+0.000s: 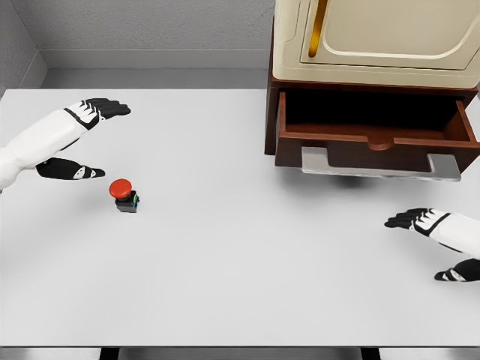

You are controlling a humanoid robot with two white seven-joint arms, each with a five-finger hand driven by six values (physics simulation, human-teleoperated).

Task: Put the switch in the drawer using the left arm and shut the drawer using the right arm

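Grey walls close off the back of a white surface (240,262), and at its far right stands a cream and brown cabinet (375,37) with its wooden drawer (375,139) pulled open, a metal handle (381,166) along the front edge.

The switch (124,194) sits on the left part of the surface, well apart from the drawer and untouched. It is a small thing: a round red mushroom cap on a dark, squat body with a hint of green at the side, standing upright.

The left hand (82,142) hovers just beside the switch, up and to its left, thumb and fingers spread wide and holding nothing. The reach and grasp look to be the step in hand. To do it well, the hand should probably come down over the cap and close on the dark body below it, since the rounded cap could slip between the fingers. A level lift, then a carry rightward high enough to clear the drawer's front wall, would suit.

The right hand (435,244) rests open near the lower right, below the drawer.
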